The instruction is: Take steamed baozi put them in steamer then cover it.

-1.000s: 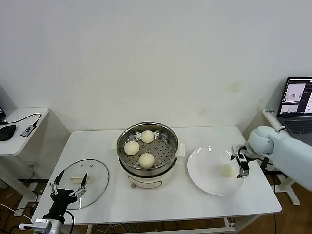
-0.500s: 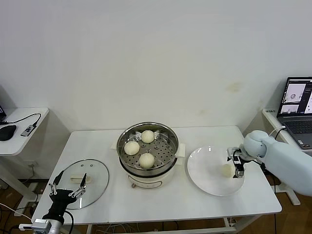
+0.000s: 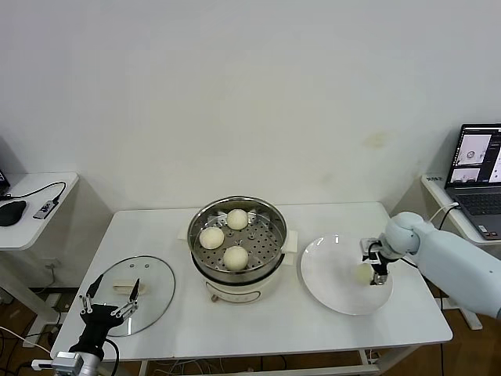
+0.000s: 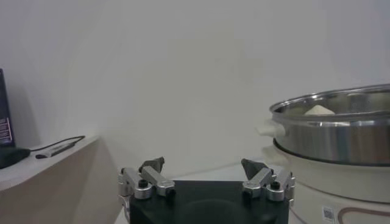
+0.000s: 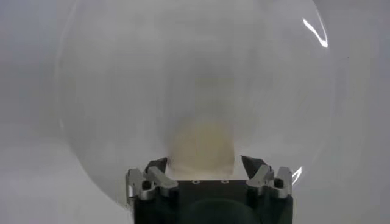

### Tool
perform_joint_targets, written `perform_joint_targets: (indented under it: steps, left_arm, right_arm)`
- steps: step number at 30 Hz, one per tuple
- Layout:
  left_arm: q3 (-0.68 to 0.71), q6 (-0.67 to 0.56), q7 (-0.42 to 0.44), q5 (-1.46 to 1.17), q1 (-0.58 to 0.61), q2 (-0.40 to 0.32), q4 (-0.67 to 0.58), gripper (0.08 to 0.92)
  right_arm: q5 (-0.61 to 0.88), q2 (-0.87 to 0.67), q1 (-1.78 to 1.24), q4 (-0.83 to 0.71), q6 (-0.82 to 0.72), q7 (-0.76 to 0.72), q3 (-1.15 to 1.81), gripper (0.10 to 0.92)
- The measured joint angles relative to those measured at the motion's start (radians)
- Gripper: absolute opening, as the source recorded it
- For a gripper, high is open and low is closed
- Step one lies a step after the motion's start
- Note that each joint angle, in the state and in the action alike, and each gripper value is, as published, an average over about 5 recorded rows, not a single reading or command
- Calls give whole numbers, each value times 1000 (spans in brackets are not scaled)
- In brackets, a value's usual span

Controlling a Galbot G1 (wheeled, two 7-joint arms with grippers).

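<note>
White table (image 3: 313,313) — right end effector (image 3: 374,263) straddled last baozi (image 3: 362,273) on plate (image 3: 329,290), fingers not visibly clamped — next: grip, lift to steamer (image 3: 270,215).

Steamer (image 3: 237,243) centre with three baozi (image 3: 236,257) inside; cover (image 3: 131,294) left; plate (image 3: 333,286) right.

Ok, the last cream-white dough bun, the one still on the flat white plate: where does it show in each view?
Head view: the cream-white dough bun lies on the flat white plate, right of the stainless-steel steamer pot, between the right gripper fingers.
Left wrist view: not in it; only the steamer pot shows.
Right wrist view: the bun sits just ahead of the gripper.
Shared landmark: the plate links head and right wrist views.
</note>
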Motion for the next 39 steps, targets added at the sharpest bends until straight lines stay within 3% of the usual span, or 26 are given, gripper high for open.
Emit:
perform_joint_targets:
  steps: [11,27,39]
  left_arm:
    - [-4,0,0,1,3,1,-3,823]
    - [-1,1,1,-3,-3,11,-5,823]
    - [22,2,0,-3,-24,14,3,823]
  right_arm:
    - [10,-5,9,7,-13,-10,-4,579]
    - [234,-43,290,124,-97,-15,-211,572]
    - [507,86,655,175,-220,41,-472,585]
